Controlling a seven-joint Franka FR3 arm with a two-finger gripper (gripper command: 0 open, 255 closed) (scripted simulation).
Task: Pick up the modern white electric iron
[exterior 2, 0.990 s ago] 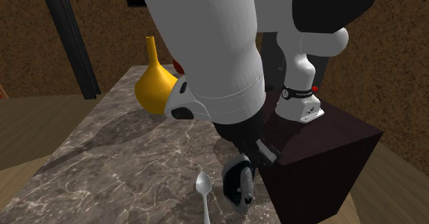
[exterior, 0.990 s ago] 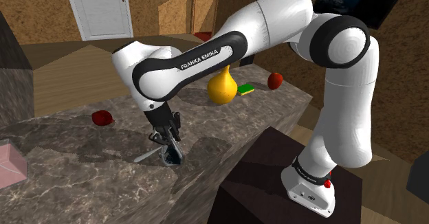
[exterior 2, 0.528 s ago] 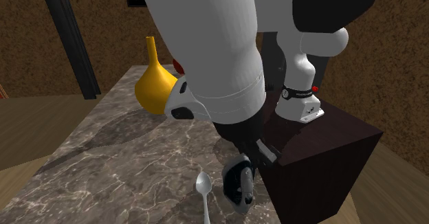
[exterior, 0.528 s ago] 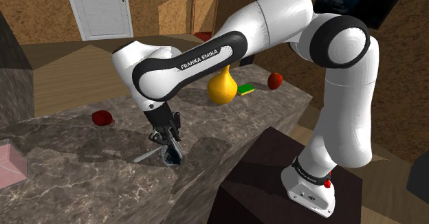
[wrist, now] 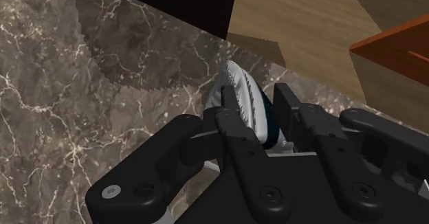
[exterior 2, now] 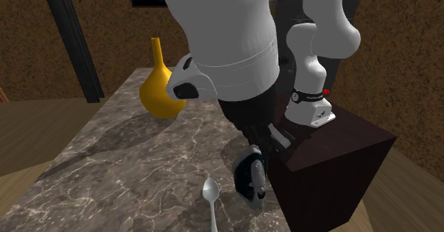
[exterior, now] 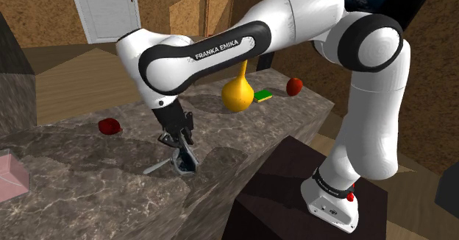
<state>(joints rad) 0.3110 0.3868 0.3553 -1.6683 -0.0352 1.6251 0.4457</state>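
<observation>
The black gripper (wrist: 260,130) is closed tight on the white and dark rounded iron (wrist: 242,95), pinching its narrow sides. The iron is down by the brown marble counter (exterior 2: 121,166), just beside a silver metal spoon (exterior 2: 210,191). It looks hard, smooth and a bit heavy, so it could slip. Its white shell has little ridges that may help the grip.

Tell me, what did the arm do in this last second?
The arm rose, and the gripper, shut on the iron, carried it a little upward from the marble counter. The spoon and the yellow vase stayed where they were.
</observation>
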